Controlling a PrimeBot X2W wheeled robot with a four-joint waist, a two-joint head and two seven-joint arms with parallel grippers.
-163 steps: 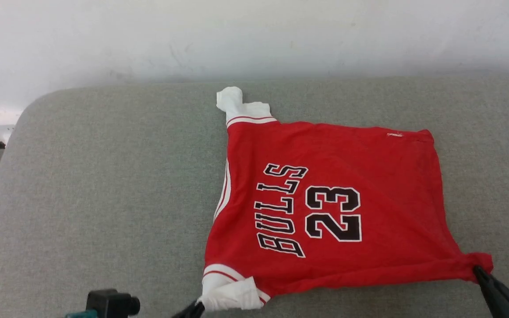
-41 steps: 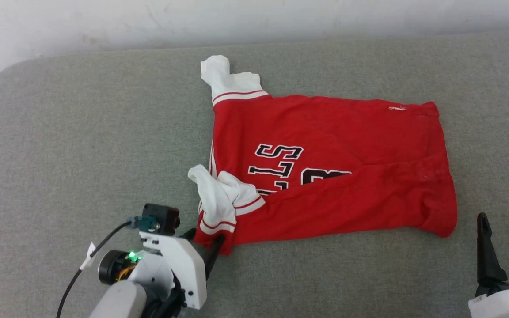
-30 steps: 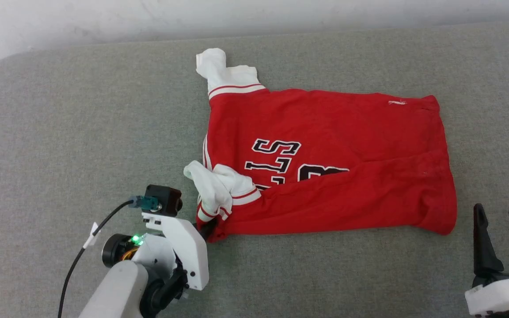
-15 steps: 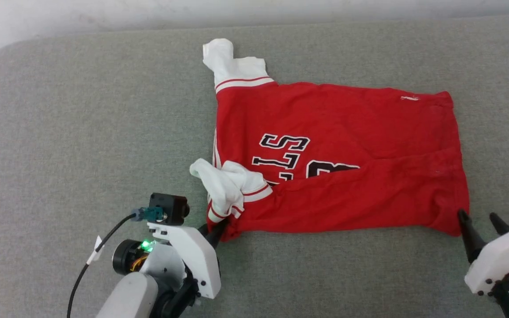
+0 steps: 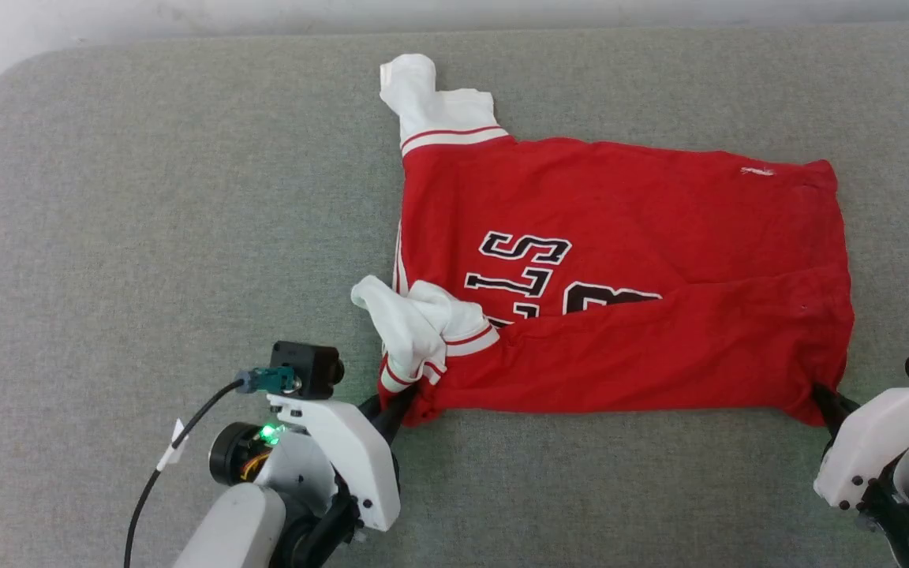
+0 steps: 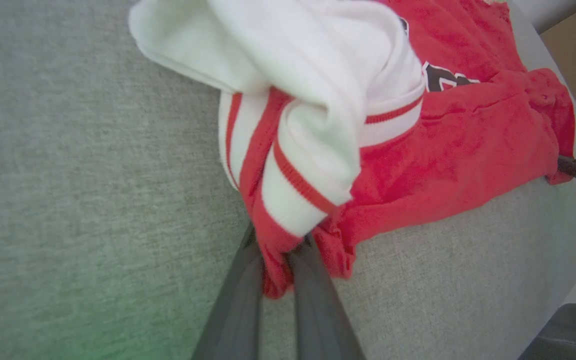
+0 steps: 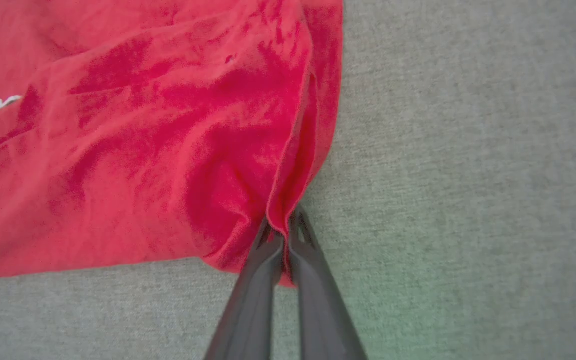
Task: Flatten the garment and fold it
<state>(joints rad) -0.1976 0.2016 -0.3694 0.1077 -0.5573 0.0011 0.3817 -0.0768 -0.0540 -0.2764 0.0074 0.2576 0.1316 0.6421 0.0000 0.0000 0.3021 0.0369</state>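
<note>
Head view watcher: The garment (image 5: 620,260) lies right of the middle on the grey padded surface (image 5: 147,197), collar end left and hem right. Its near long edge is turned over onto the black lettering (image 5: 525,264) (half of it is covered).

Wrist view watcher: The change is at the near right hem corner. A second ago the right gripper (image 7: 284,229) stood wide, just short of the cloth. Now its fingers are pressed together with a pleat of red hem between them.

Head view watcher: And the left gripper (image 5: 404,397)?

Wrist view watcher: Same as before. It's narrow, pinching the red edge at the near left corner, right under the bunched white sleeve (image 6: 308,100).

Head view watcher: So both near corners are held. I'd judge the first fold is down and the pair is set to pull that doubled edge nearer and let go.

Wrist view watcher: I'd pull it taut first. That sleeve is heaped on top and could get trapped in the next fold (the far sleeve (image 5: 431,106) sticks out crumpled too).
</note>
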